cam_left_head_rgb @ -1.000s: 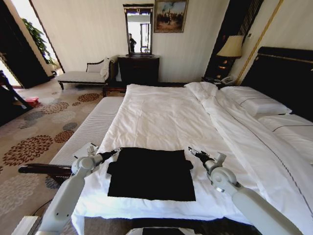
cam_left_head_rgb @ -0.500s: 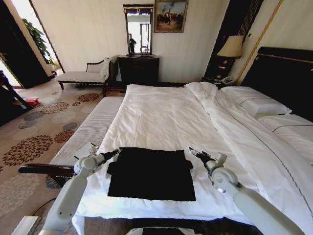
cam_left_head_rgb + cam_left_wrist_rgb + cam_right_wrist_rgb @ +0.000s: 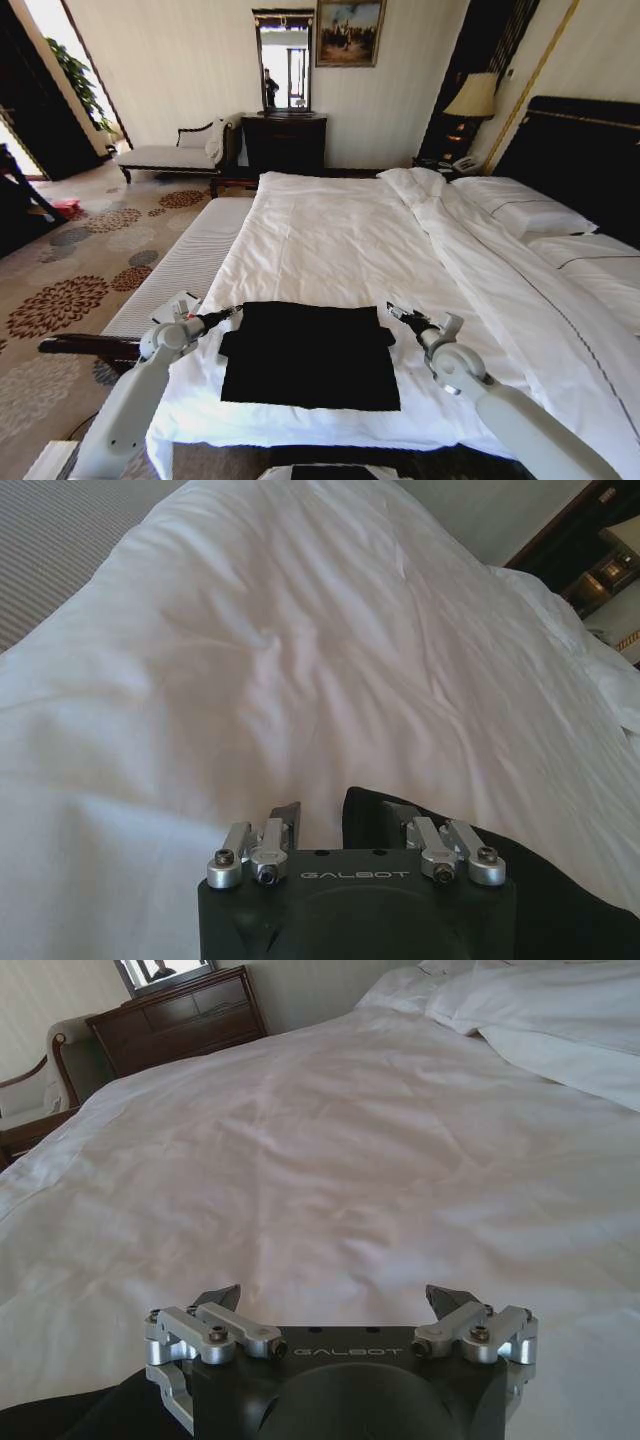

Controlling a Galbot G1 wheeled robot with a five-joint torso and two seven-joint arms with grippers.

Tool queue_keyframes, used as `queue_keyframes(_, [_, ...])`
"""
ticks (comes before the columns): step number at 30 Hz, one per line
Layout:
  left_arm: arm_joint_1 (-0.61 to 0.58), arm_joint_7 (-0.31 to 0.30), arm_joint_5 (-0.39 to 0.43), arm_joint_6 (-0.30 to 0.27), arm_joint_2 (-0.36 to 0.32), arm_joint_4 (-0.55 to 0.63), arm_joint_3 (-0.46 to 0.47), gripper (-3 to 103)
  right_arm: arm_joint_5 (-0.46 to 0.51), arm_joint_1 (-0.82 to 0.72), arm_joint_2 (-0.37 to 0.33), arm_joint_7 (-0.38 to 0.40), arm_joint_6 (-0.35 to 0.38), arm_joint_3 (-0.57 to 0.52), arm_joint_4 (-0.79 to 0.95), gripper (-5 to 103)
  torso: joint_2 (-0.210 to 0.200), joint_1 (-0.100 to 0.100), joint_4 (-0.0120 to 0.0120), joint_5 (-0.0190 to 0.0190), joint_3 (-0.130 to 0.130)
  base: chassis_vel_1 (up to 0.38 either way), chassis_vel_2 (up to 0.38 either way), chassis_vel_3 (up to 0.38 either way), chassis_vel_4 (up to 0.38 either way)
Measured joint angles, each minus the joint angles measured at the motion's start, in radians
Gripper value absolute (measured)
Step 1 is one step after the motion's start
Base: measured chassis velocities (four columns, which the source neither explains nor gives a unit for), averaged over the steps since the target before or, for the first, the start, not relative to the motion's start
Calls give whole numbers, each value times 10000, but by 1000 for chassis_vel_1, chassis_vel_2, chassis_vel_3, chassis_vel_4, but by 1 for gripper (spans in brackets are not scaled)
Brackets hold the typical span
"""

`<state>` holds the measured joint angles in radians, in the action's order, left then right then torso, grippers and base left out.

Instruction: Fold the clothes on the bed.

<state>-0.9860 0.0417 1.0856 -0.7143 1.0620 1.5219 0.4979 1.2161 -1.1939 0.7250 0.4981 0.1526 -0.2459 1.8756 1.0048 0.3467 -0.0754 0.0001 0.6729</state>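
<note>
We read "GALBOT" on both wrists. Our left gripper (image 3: 236, 311) and right gripper (image 3: 390, 310), fingers spread, flank the black T-shirt (image 3: 308, 355) on the bed (image 3: 330, 240).

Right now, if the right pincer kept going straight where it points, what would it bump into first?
Probably nothing but the white bedding: the right pincer, open, points across the bed; its height above that is unclear.

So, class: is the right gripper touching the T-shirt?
Cannot tell. In the head view the right gripper sits at the T-shirt's far corner; its open fingertips frame white sheet.
</note>
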Motion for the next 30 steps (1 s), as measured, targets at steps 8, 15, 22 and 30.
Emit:
queue_keyframes(8, [221, 75, -326, 17, 371, -415, -221, 80, 21, -117, -146, 33, -5, -155, 42, 100, 0, 0, 0, 1, -1, 0, 0, 0, 0])
queue_keyframes(15, [239, 180, -402, 90, 497, -455, -329, 85, 43, -100, -163, 65, -8, -165, 60, 100, 0, 0, 5, 1, 0, 0, 0, 0, 0])
queue_keyframes(22, [319, 360, -433, 181, 582, -536, -377, 57, 43, -97, -144, 86, -8, -145, 60, 100, 0, 0, 1, -1, 0, 0, 0, 0, 0])
queue_keyframes(30, [368, 371, -427, 204, 695, -545, -406, 30, 43, -97, -195, 114, -8, -159, 58, 100, 0, 0, 0, -2, 0, 0, 0, 0, 0])
